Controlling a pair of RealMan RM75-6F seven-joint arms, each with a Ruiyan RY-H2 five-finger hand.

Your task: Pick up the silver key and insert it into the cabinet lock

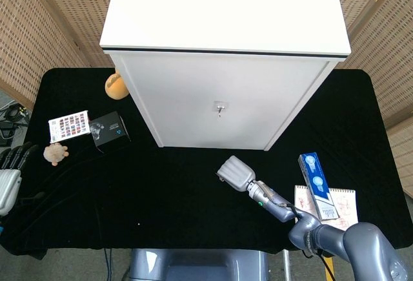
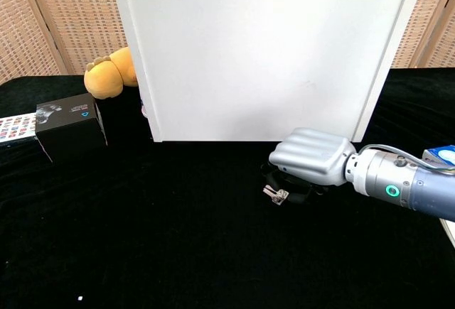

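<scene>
The small silver key (image 2: 276, 194) lies flat on the black tablecloth in front of the white cabinet (image 1: 226, 35). My right hand (image 2: 309, 164) hovers palm down right over it, and its dark fingers (image 2: 288, 180) curl down to the cloth just right of the key. The key is not lifted. In the head view the right hand (image 1: 234, 172) covers the key. The cabinet lock (image 1: 220, 108) sits in the middle of the door, with a small metal piece hanging from it. My left hand (image 1: 8, 179) rests at the table's far left edge and holds nothing.
An orange plush (image 1: 115, 86) sits by the cabinet's left corner. A black box (image 1: 108, 130), a colour card (image 1: 68, 125) and a small beige toy (image 1: 56, 154) lie at the left. A blue box (image 1: 317, 176) and a notepad (image 1: 342, 207) lie at the right.
</scene>
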